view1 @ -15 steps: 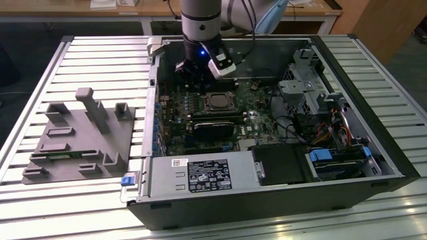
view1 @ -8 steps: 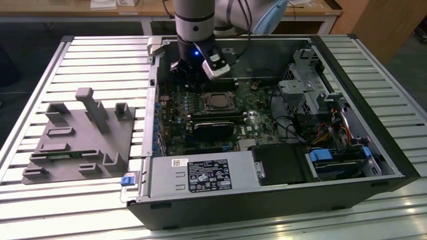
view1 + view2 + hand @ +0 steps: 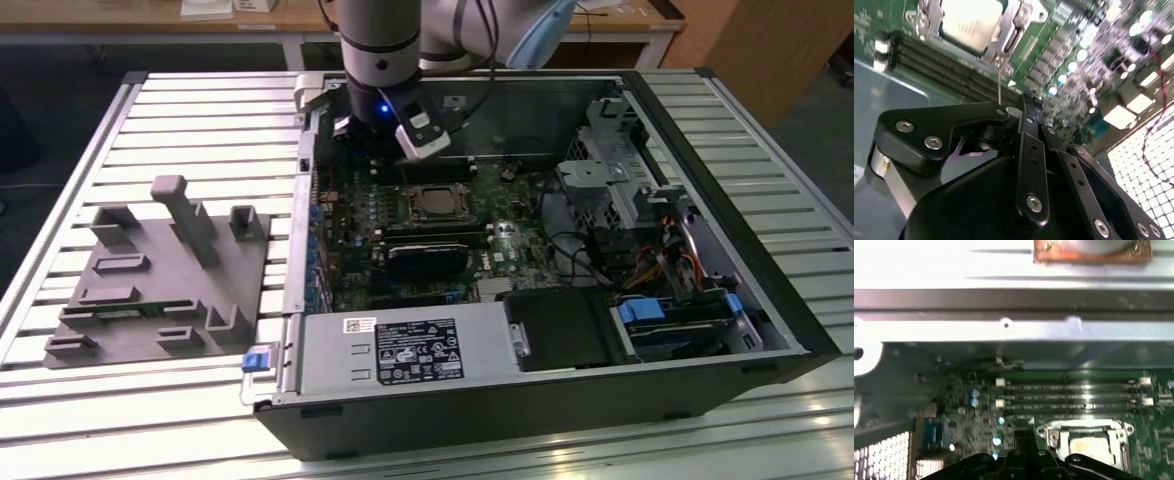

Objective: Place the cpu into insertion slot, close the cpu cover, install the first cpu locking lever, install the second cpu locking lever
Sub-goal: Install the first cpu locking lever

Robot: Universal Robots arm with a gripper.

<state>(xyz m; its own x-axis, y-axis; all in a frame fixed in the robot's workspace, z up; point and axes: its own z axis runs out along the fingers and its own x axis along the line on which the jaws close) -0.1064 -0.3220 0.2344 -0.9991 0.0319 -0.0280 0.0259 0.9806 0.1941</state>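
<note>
The cpu (image 3: 434, 203) lies flat in the insertion slot (image 3: 435, 186) on the green board inside the open computer case (image 3: 534, 400), towards the far side, and in both wrist views its pale metal top (image 3: 971, 22) (image 3: 1086, 445) is framed by the silvery cpu cover (image 3: 1010, 35). The arm (image 3: 380, 40) reaches down into the case's far corner on the exterior view's left, with the gripper (image 3: 1024, 440) just above the board beside the socket, its jaws closed with nothing seen between them. A grey fixture (image 3: 160, 270) sits on the slatted tabletop (image 3: 200, 110), left of the case.
</note>
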